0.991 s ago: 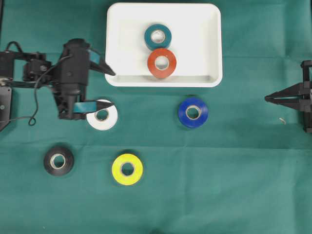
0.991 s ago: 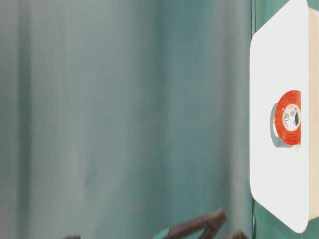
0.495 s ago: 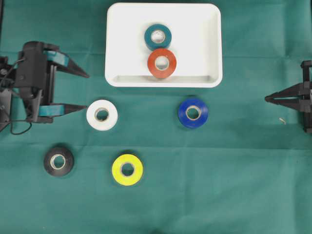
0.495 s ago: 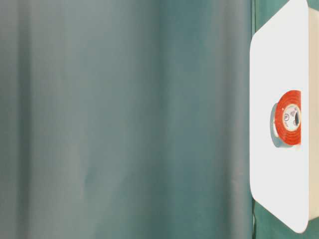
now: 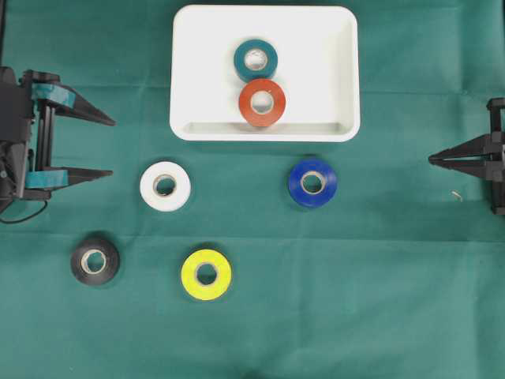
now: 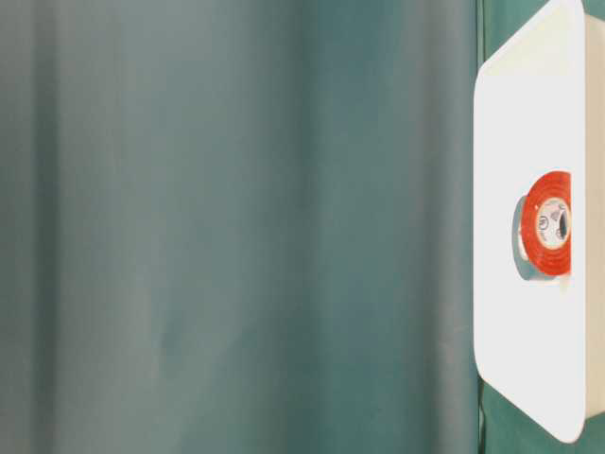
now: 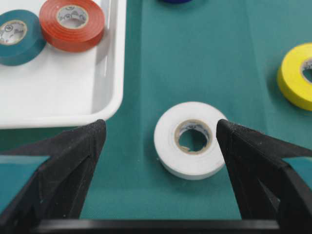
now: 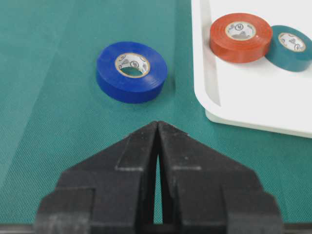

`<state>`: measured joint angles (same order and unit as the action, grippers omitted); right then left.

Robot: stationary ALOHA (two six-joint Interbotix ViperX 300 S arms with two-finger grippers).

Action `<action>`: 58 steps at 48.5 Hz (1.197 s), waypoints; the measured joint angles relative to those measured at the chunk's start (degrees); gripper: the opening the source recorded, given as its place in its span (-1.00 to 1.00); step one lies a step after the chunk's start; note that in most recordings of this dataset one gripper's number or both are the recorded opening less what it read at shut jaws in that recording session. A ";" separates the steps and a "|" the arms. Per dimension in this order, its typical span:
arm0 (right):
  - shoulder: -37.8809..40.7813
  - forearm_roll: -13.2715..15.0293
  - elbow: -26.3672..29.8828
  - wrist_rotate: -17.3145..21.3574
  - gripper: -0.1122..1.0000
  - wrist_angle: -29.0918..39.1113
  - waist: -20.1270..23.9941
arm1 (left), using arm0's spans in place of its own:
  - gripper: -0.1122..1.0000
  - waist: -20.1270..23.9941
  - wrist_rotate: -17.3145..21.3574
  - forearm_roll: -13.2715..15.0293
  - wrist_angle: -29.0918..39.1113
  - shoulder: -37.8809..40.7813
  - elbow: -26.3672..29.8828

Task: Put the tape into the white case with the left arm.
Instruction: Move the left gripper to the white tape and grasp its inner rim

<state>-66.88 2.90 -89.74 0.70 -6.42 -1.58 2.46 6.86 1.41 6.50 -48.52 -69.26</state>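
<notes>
The white case (image 5: 316,55) stands at the back middle of the green cloth, with a teal tape (image 5: 255,58) and a red tape (image 5: 262,102) lying flat inside. A white tape (image 5: 165,185) rests on the cloth just below the case's left corner. My left gripper (image 5: 113,147) sits at the far left edge, open wide and holding nothing, its teal-banded fingers pointing right. The white tape (image 7: 191,140) is a short way ahead of the left gripper (image 7: 160,126), nearer the right-hand finger. My right gripper (image 5: 431,160) stays shut and empty at the far right.
On the cloth lie a blue tape (image 5: 312,181) right of centre, a yellow tape (image 5: 207,274) toward the front and a black tape (image 5: 95,260) at front left. The table-level view shows only the case (image 6: 520,132), the red tape (image 6: 548,225) and part of the teal tape.
My left arm has drawn back leftward from beside the white tape to the table's left edge, staying open. No tape moved. The right arm held still.
</notes>
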 measured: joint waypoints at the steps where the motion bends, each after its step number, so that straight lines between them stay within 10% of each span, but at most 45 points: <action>1: -0.09 0.09 0.00 -0.09 -0.97 0.00 0.00 | 0.94 0.00 0.00 0.00 0.00 0.00 -0.09; 58: 0.00 0.00 0.00 0.00 -0.97 0.00 -0.09 | 0.94 -1.85 0.00 0.09 -2.99 9.84 3.78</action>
<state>-66.88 2.90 -89.74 0.70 -6.42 -1.67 0.62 6.86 1.49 3.52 -38.67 -65.48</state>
